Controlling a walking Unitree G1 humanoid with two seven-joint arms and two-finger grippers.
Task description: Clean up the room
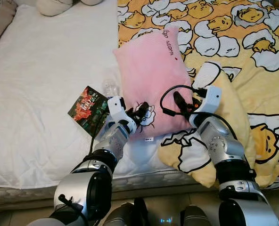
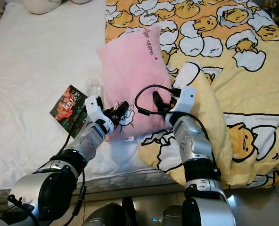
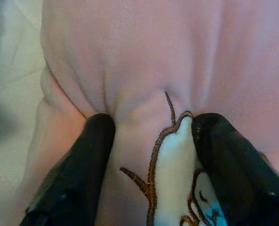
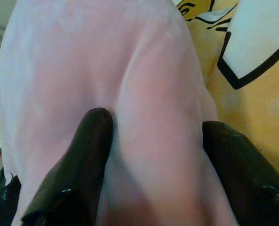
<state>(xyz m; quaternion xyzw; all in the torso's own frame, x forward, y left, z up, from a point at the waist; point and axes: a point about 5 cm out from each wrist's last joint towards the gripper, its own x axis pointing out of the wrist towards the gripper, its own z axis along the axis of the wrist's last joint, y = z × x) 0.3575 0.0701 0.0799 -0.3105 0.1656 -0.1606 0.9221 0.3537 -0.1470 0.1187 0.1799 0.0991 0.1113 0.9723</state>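
Observation:
A pink pillow [image 1: 153, 80] with an embroidered sheep lies on the bed, half on the white sheet [image 1: 40, 94] and half on the yellow cartoon blanket [image 1: 243, 61]. My left gripper [image 1: 140, 113] pinches the pillow's near edge at the sheep patch, its black fingers [image 3: 78, 174] pressing a fold of pink fabric [image 3: 144, 61]. At the pillow's near right side, my right gripper [image 1: 181, 104] squeezes a ridge of the pillow [image 4: 153, 117] between its fingers [image 4: 78, 169].
A dark printed booklet [image 1: 86, 109] lies on the sheet left of the pillow, with a clear plastic bottle [image 1: 110, 88] beside it. A cream pillow [image 1: 54, 5] sits at the bed's far end. The mattress edge [image 1: 26, 190] runs along the front.

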